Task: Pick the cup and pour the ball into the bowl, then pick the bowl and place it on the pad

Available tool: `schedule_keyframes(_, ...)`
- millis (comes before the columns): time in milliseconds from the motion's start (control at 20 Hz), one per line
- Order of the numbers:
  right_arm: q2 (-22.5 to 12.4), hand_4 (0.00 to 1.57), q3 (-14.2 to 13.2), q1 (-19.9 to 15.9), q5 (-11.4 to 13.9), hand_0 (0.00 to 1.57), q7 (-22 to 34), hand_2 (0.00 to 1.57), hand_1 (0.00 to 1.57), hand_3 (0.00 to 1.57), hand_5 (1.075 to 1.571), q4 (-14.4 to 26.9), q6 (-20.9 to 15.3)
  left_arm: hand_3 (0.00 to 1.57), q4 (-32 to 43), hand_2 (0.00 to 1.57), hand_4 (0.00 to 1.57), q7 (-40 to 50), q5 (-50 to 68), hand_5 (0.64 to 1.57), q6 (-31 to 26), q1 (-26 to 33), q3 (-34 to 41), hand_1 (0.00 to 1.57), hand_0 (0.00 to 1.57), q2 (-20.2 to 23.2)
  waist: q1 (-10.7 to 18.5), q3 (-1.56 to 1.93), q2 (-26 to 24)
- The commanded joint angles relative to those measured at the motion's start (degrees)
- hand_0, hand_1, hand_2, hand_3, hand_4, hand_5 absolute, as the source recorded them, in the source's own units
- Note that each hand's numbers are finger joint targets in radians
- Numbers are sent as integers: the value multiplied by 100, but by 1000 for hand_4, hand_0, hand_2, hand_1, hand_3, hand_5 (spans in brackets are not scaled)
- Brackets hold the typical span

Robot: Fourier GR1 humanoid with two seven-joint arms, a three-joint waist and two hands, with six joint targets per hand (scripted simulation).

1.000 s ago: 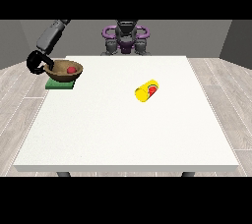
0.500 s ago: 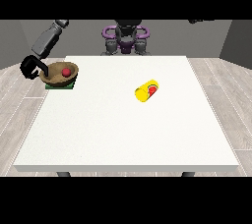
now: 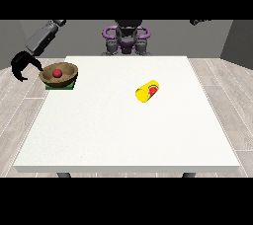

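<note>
My hand at the view's left (image 3: 21,66) hangs off the table's (image 3: 128,135) left edge, just beside the bowl (image 3: 59,74). Its fingers curve downward and hold nothing; one fingertip is still right at the bowl's rim.

The brown bowl sits on the green pad (image 3: 61,85) at the table's far-left corner. A red ball (image 3: 57,73) lies inside the bowl.

The yellow cup (image 3: 147,91) lies on its side near the middle of the table, well apart from the bowl, with one end turned toward the camera and to the left. Something red (image 3: 153,91) shows on the cup's side.

My hand at the view's right (image 3: 199,21) appears only as a dark shape at the top of the scene, raised well above the table; I cannot tell how its fingers lie.
</note>
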Motion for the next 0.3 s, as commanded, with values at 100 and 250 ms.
schedule_keyframes(100,-343,0,-100,-335,-198,393,605,0,393,111,1397,-55,557,0,248,0,0,83,172,1566,-152,180,61,0,0,95,-167,-11,-279)
schedule_keyframes(250,-391,315,86,-609,-143,379,1087,120,379,409,1374,-369,728,0,620,0,0,-272,-290,1566,-174,540,-290,0,0,-421,-283,-30,-980)
